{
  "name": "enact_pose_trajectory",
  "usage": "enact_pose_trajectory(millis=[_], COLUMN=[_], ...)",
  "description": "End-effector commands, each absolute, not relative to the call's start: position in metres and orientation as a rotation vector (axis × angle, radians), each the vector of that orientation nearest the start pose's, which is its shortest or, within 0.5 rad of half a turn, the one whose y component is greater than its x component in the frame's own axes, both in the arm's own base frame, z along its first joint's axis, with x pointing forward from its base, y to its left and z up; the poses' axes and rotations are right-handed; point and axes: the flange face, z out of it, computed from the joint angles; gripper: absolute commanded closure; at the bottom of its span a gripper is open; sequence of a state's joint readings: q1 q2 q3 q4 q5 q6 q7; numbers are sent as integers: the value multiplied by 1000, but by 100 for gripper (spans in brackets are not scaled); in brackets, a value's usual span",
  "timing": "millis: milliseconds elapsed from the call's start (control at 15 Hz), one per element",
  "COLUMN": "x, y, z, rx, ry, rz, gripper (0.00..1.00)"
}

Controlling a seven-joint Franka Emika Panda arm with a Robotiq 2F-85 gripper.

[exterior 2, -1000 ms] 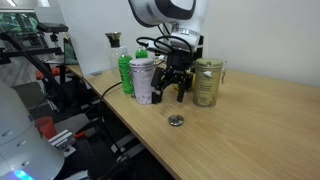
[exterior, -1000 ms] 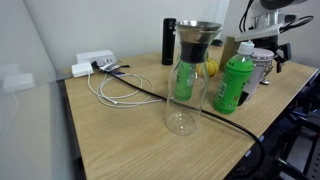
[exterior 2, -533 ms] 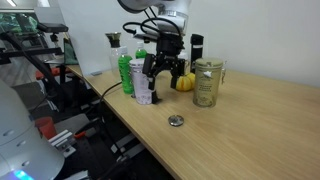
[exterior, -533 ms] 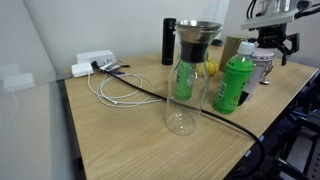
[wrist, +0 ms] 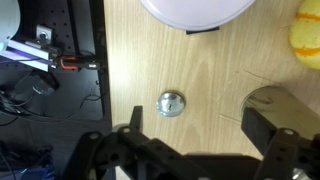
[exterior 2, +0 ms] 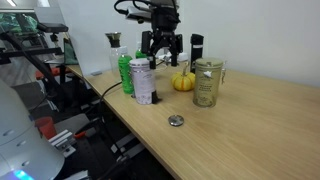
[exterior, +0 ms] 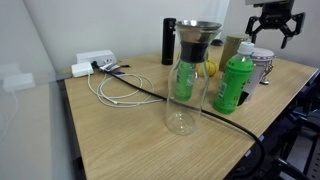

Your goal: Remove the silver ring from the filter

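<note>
The filter [exterior: 197, 38] is a dark cone-shaped metal funnel seated in the neck of the clear glass carafe [exterior: 184, 95] at the table's middle. The silver ring [exterior: 198, 25] lies as a thin pale band on the filter's top rim. My gripper [exterior: 272, 27] hangs open and empty high above the jars, well off to the side of the filter. It also shows in an exterior view [exterior 2: 160, 48], with the filter [exterior 2: 113, 40] small and far behind it. In the wrist view my gripper [wrist: 198, 125] has its jaws wide apart over bare table.
A green bottle [exterior: 232, 85], a black flask [exterior: 168, 42], a white jar [exterior 2: 143, 80], a metal-lidded jar [exterior 2: 207, 82] and a yellow object [exterior 2: 183, 82] crowd the area near the gripper. A small silver cap [wrist: 171, 103] lies on the wood. A power strip [exterior: 90, 63] and cables lie beyond the carafe.
My gripper has risen from beside the jars to well above them, drifting slightly toward the carafe side. It stays open. Nothing on the table has moved.
</note>
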State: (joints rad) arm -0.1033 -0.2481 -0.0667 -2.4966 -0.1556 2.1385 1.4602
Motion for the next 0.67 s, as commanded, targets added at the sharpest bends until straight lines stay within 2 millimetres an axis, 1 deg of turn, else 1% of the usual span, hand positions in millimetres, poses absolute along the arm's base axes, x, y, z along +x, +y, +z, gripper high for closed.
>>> enact_pose_trajectory(millis=[0,133,200,333,600], x=[417,413,420,418,416], y=[-73,-65,-68,-64,-64], z=[391,405,399,408,406], rx=[-2375,-2375,-2365,-2367,-2369], ry=[2263,2226,2238,2226,2228], rz=[-44,-73,-69,-89,-85], gripper=[0,0,0,0,0])
